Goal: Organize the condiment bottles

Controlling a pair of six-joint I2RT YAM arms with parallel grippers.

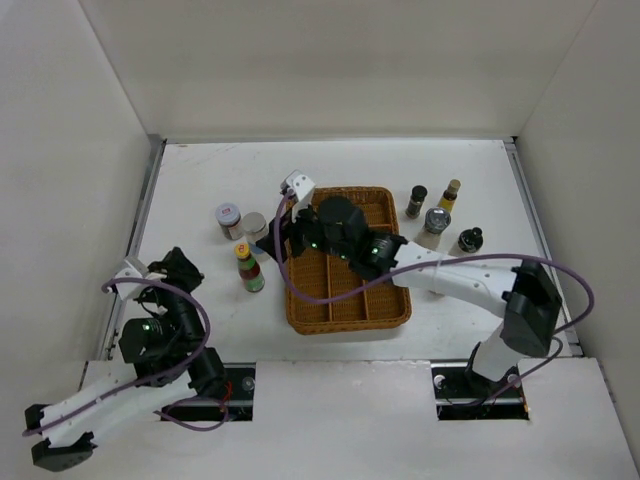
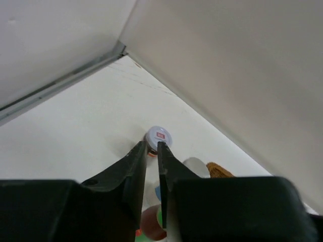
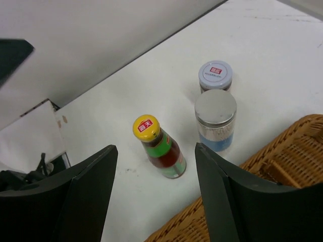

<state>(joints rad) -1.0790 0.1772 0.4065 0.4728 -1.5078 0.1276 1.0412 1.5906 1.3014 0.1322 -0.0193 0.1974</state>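
Left gripper (image 2: 153,146) fills the foreground of its wrist cam: jaws nearly together, nothing btwn them, high at the table's left side, well apart from the work. Next right, three items stand on the table (image 1: 200,180) just left of the basket. The yellow-cap bottle (image 3: 160,148) is nearest the arms, w/ the white-lid jar (image 3: 215,75) and grey-lid jar (image 3: 215,118) behind it, those two almost touching. Right gripper (image 3: 155,146) hangs above the yellow-cap bottle, jaws wide & empty, arm reaching across the wicker basket (image 1: 385,305). Basket lanes look empty where visible; the arm hides part. Four more bottles (image 1: 434,227) stand right of the basket, not yet sorted.

Risks, as I judge them:
- Bottle is tall, narrow, prob. top-heavy, so an off-centre descent or one finger landing first could tip it.
- Grey-lid jar sits near it, so a finger may clip the jar & shove it into its neighbour.
- A grip on the smooth cap alone could slip in the lift.
- Forearm passes over the basket rim; a snag could drag the basket toward the right-hand bottles.
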